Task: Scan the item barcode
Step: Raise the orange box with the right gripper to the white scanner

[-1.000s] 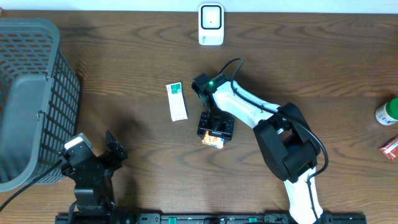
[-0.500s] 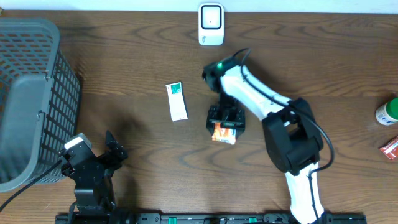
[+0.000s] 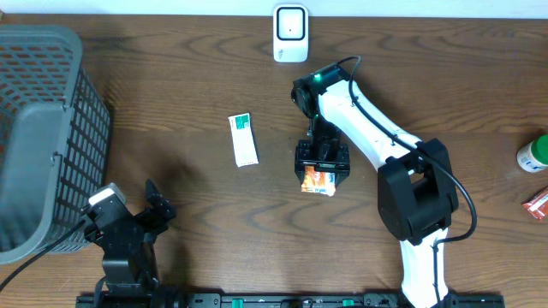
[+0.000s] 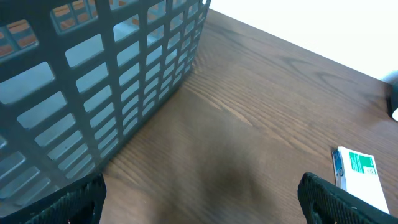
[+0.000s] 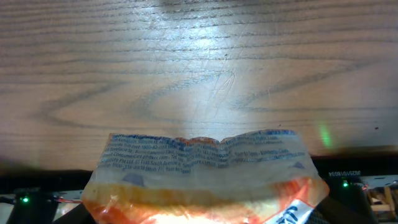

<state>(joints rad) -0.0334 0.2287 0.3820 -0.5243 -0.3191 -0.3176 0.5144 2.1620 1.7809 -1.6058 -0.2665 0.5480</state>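
An orange and clear plastic packet (image 3: 318,180) with printed text hangs in my right gripper (image 3: 321,164), just above the table's middle. In the right wrist view the packet (image 5: 205,177) fills the bottom of the frame and hides the jaws that are shut on it. The white scanner (image 3: 290,34) stands at the table's far edge, apart from the packet. My left gripper (image 3: 133,210) rests at the front left. Its fingers (image 4: 65,202) stand wide open over bare wood.
A grey mesh basket (image 3: 38,128) takes up the left side, close to my left gripper. A white and green box (image 3: 243,139) lies left of the packet. A green-capped bottle (image 3: 533,154) and a red packet (image 3: 538,205) sit at the right edge.
My right arm has carried the orange packet to the right and slightly away from the white and green box. The left arm has not moved.
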